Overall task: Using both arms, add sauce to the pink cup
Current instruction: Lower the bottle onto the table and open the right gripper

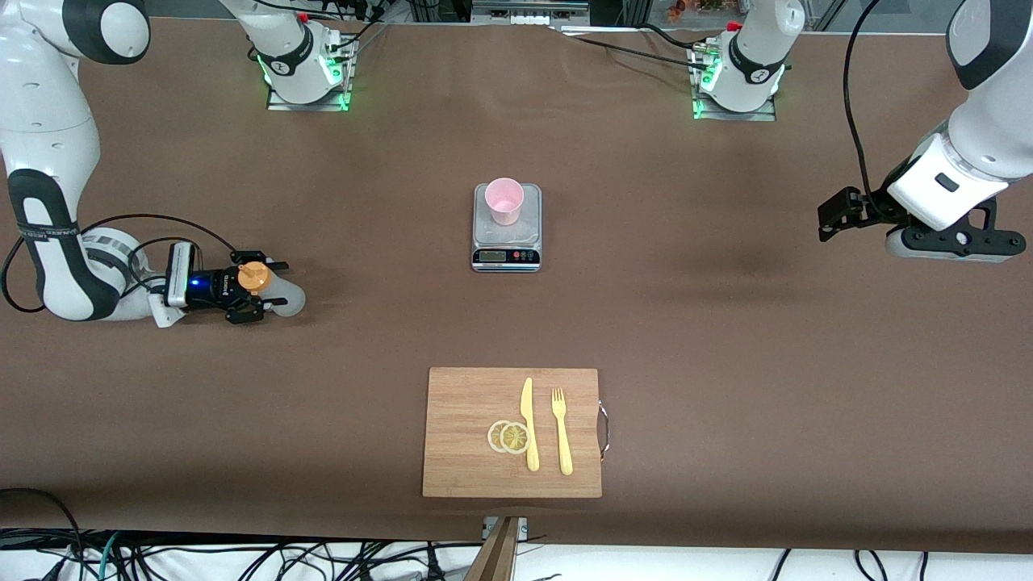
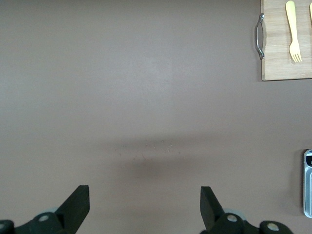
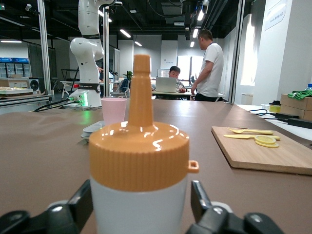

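The sauce bottle (image 1: 284, 298), whitish with an orange nozzle cap (image 3: 140, 148), stands upright on the table at the right arm's end. My right gripper (image 1: 278, 284) lies low around it, jaws open, with a narrow gap showing between one finger (image 3: 201, 197) and the bottle's side. The pink cup (image 1: 504, 200) stands on a small silver kitchen scale (image 1: 507, 242) at mid-table, and shows past the bottle in the right wrist view as the pink cup (image 3: 113, 109). My left gripper (image 1: 835, 214) hangs open and empty over bare table at the left arm's end, where the left arm waits.
A wooden cutting board (image 1: 468, 436) lies nearer the front camera than the scale, bearing a yellow knife (image 1: 529, 424), a yellow fork (image 1: 562, 432) and two lemon slices (image 1: 508, 436). The left wrist view catches the board's metal handle (image 2: 260, 36) and the scale's edge (image 2: 308, 183).
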Motion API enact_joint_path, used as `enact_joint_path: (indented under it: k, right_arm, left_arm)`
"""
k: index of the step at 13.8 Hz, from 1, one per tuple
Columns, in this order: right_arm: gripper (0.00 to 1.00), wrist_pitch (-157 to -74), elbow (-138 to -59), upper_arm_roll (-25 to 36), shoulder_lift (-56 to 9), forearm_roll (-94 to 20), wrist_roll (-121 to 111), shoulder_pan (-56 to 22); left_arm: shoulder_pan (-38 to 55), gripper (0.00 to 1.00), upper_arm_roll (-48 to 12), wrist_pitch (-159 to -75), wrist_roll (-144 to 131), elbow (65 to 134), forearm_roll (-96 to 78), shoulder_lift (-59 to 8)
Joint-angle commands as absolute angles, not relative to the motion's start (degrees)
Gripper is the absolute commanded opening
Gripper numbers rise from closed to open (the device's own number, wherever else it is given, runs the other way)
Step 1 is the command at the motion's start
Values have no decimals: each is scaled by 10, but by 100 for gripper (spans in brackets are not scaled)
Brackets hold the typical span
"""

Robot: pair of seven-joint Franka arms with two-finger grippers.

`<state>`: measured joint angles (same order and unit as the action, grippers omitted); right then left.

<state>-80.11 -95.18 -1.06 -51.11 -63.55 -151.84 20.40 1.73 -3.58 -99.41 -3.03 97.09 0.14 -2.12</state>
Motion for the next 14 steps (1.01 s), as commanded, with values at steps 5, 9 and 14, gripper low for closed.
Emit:
enact_joint_path:
  k: [5, 9, 14]
  right_arm:
    - [100, -791, -918, -18, -512, -633, -1500, 248]
    - [100, -788, -861, 15, -508, -604, -1462, 254]
    - [100, -751, -770, 39, -504, -562, -1315, 254]
  left_arm:
    - [15, 100, -40, -993, -28, 962, 9, -24]
    - [15, 100, -40, -993, -27, 962, 9, -24]
    - [15, 100, -40, -993, -27, 962, 9, -24]
